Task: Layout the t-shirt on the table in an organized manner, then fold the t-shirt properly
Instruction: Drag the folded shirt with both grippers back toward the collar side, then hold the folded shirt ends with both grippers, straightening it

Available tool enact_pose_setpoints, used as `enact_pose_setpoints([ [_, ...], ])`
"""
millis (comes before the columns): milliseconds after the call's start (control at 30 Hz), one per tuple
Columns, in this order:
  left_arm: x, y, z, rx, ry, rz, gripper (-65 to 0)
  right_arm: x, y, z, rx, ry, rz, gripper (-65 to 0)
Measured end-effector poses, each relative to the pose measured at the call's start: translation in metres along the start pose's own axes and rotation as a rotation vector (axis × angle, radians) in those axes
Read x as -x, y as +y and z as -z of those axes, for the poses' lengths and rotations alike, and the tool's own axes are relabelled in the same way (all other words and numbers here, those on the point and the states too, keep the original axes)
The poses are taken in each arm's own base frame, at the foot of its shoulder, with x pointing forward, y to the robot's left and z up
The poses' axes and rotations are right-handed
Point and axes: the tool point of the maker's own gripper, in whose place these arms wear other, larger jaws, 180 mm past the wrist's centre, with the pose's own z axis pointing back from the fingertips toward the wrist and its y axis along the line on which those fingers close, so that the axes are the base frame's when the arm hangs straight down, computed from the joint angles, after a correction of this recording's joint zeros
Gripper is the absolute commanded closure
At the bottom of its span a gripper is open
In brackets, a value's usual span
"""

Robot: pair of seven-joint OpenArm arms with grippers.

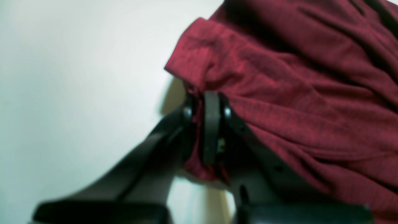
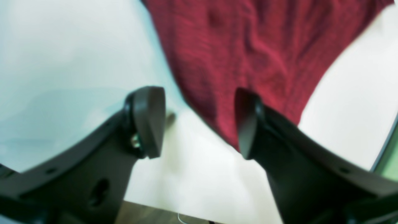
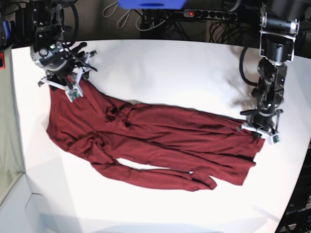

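Left gripper (image 1: 207, 112) clamped on a shirt (image 3: 155, 141) edge, likely to pull it flat. Right gripper (image 2: 199, 121) jaws apart, shirt corner below them, ungripped. Shirt lies stretched and wrinkled across the table (image 3: 170, 68).

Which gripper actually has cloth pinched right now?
The left gripper: its jaws are shut on a fold of the t-shirt. The right gripper has jaws wide apart, with nothing between them.
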Motion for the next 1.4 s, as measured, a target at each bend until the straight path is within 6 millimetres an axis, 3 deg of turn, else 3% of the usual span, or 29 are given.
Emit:
enact_pose_setpoints([
  [267, -0.003, 0.009, -0.001, -0.012, 0.005, 0.01, -0.3, -0.006, 0.001, 0.002, -0.006, -0.045, 0.005, -38.7],
  [400, -0.003, 0.009, -0.001, -0.012, 0.005, 0.01, -0.3, 0.007, 0.009, 0.013, -0.032, -0.02, 0.029, -38.7],
  [533, -0.003, 0.009, -0.001, -0.013, 0.004, 0.01, -0.3, 0.005, 0.01, 0.017, -0.04, -0.045, 0.038, -37.9],
  [633, -0.003, 0.009, -0.001, -0.013, 0.004, 0.01, -0.3, 0.004, 0.01, 0.018, -0.041, -0.058, 0.042, -30.8],
  [800, -0.006, 0.016, -0.001, -0.024, 0.003, 0.022, -0.3, 0.004, 0.01, 0.022, -0.048, -0.062, 0.053, -6.1],
  [867, -0.006, 0.017, -0.001, -0.026, 0.004, 0.023, -0.3, 0.004, 0.008, 0.026, -0.048, -0.064, 0.057, 0.0],
  [1167, -0.012, 0.027, -0.002, -0.041, -0.004, 0.038, -0.3, 0.004, -0.011, 0.023, -0.008, -0.04, 0.014, 0.0],
  [1333, -0.02, 0.023, 0.0, -0.035, -0.016, 0.034, -0.3, -0.01, -0.026, 0.017, 0.025, -0.066, -0.02, 0.0],
  [1400, -0.023, 0.023, 0.0, -0.034, -0.023, 0.034, -0.3, -0.025, -0.033, 0.017, 0.039, -0.1, -0.021, 0.0],
])
